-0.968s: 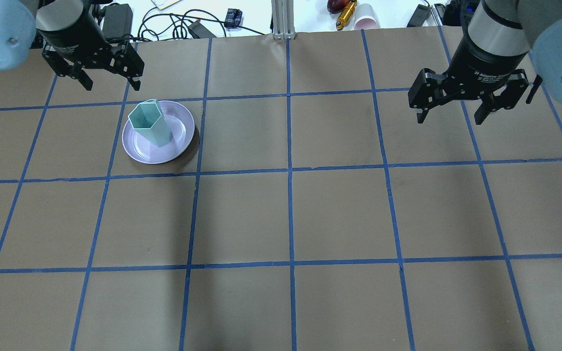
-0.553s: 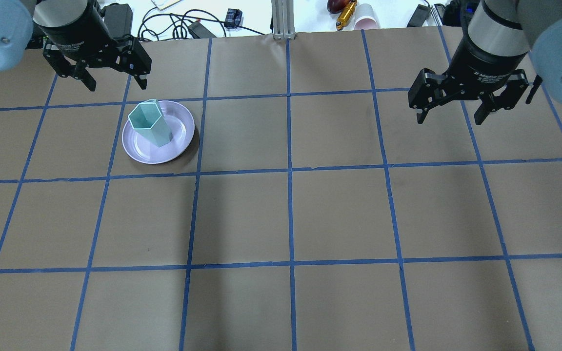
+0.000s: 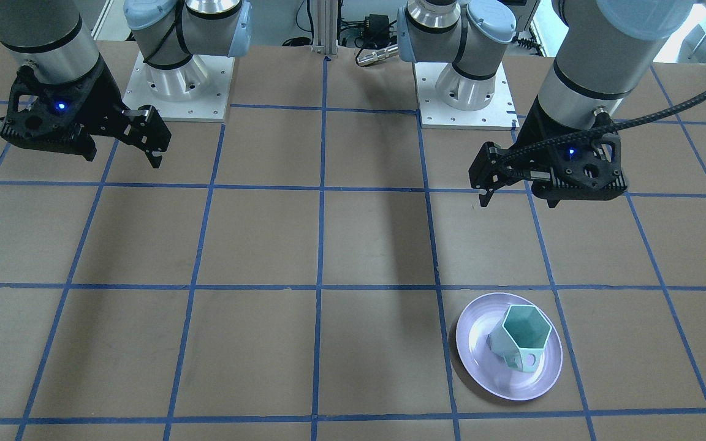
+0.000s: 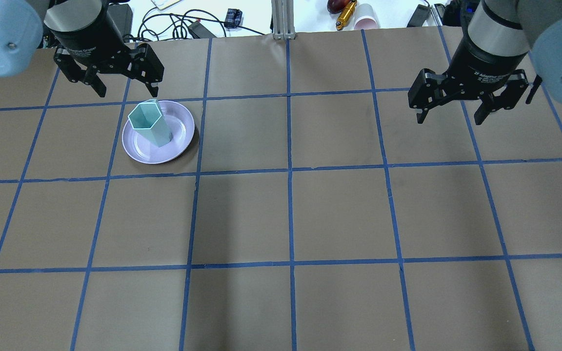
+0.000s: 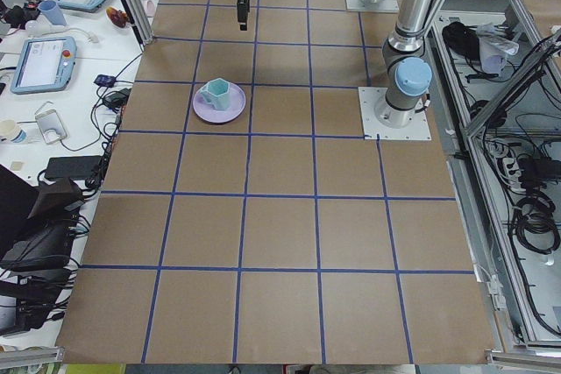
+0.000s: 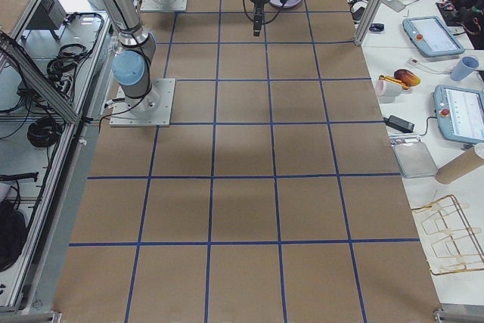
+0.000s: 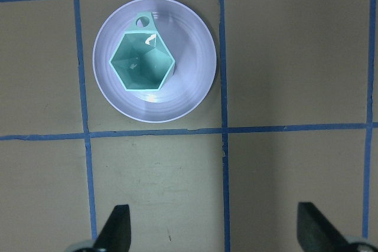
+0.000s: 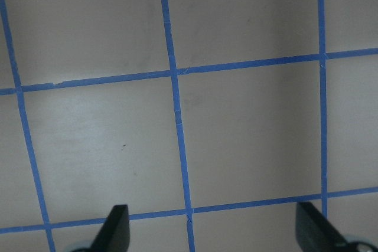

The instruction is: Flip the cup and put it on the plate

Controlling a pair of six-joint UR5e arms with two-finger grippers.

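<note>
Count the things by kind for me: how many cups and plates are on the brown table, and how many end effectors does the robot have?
Mint-green cup: 1
Purple plate: 1
End effectors: 2, the left end effector and the right end effector, both open
Total: 4

Bright, sharp; soft overhead shadows.

Brown table (image 4: 339,214), blue tape grid (image 4: 290,169)
</note>
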